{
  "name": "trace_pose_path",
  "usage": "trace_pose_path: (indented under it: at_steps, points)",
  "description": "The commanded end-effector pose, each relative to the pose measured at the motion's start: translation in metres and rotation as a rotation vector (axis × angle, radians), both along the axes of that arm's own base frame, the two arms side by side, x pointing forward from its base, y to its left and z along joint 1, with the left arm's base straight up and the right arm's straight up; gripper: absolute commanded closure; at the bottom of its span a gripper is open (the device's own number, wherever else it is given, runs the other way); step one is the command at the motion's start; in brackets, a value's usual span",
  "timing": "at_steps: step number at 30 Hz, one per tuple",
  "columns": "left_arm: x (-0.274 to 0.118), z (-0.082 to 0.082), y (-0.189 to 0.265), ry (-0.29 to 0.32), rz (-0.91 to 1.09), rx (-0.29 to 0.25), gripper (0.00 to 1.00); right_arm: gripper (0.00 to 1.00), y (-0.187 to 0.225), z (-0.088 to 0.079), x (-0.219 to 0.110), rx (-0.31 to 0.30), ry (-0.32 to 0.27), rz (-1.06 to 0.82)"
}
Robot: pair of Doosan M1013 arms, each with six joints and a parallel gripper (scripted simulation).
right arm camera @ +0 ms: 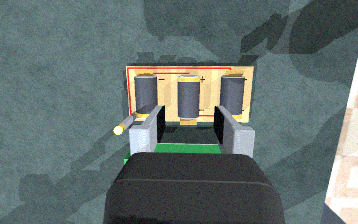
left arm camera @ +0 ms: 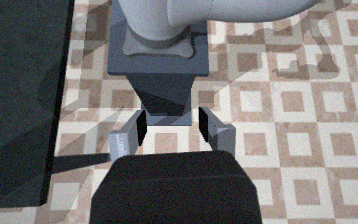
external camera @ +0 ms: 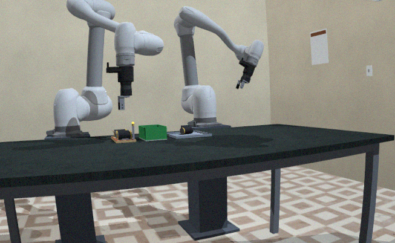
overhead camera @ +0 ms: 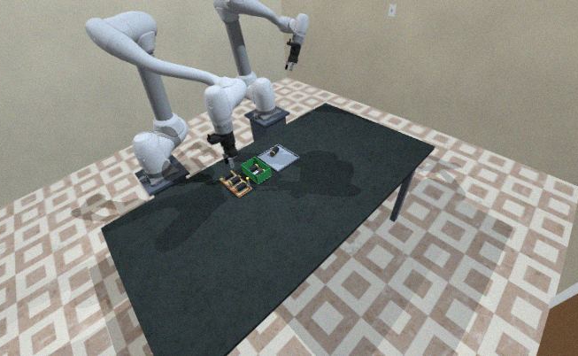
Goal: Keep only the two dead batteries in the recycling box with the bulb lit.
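Note:
The holder board [overhead camera: 243, 193] [external camera: 124, 140] [right arm camera: 210, 95] carries three dark batteries side by side: left [right arm camera: 146, 92], middle [right arm camera: 189, 100] and right [right arm camera: 232, 95]. The middle one has its gold end opposite to the others. The bulb [overhead camera: 247, 179] [external camera: 133, 123] [right arm camera: 118, 130] on its post is bright yellow. The green box [overhead camera: 263, 177] [external camera: 152, 133] [right arm camera: 188, 148] stands upright with two batteries inside, one [overhead camera: 254, 168] beside the other. Another battery [overhead camera: 274, 151] [external camera: 187, 130] lies on the tray. My right gripper [overhead camera: 230, 162] [external camera: 121, 104] [right arm camera: 189, 117] is open above the holder. My left gripper [overhead camera: 289, 67] [external camera: 240, 85] [left arm camera: 172, 119] is open, high and far away.
The grey tray [overhead camera: 288, 164] [external camera: 205, 135] lies beside the box, on the side away from the holder. The dark table [overhead camera: 238, 248] [external camera: 253, 145] carries all these things. The left gripper hangs beyond the table's edge, over the tiled floor.

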State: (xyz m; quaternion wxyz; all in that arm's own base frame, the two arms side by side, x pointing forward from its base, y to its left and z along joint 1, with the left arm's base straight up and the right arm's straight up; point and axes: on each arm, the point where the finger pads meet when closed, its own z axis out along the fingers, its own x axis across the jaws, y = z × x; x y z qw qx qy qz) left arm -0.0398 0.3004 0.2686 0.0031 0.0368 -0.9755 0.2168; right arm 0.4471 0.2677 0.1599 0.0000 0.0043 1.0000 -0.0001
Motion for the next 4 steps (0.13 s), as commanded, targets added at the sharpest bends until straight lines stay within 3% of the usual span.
trace_pose_path:
  at_steps: [1,4]
  points:
    - [-0.0001,0.0004,0.0002,0.0,0.0,0.001,0.0,0.1,0.0003,0.0007,0.0003,0.001,-0.001,0.0]
    - [-0.0001,0.0004,0.0002,0.0,0.0,0.001,0.0,0.1,0.0003,0.0007,0.0003,0.001,-0.001,0.0]
